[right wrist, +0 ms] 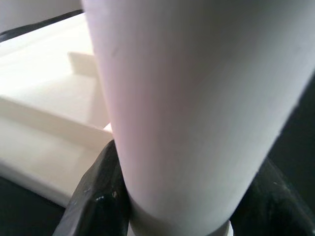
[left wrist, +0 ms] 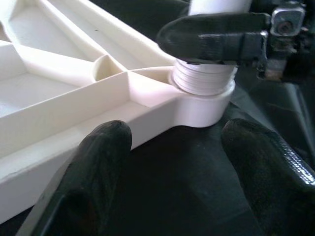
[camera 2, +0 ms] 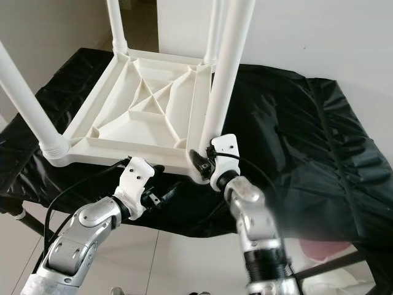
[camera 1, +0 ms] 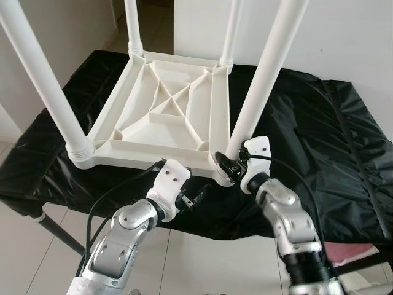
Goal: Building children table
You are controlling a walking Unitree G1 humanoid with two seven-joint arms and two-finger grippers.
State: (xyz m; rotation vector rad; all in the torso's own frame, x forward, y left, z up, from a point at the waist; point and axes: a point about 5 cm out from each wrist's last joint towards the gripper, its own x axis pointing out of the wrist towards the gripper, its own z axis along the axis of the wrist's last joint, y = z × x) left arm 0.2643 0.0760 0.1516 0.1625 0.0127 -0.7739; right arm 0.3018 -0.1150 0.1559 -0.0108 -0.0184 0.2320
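Note:
A white plastic children's table lies upside down on a black cloth, with its legs pointing up. My right gripper is shut on the base of the near right leg, just above its threaded socket. In the right wrist view the leg stands between the two black fingers. My left gripper is open just in front of the tabletop's near edge, close to that same corner, with nothing between its fingers.
The black cloth covers a work surface and spreads wide to the right. The near left leg, far left leg and far right leg rise steeply. Tiled floor lies below the front edge, with a pink object at the lower right.

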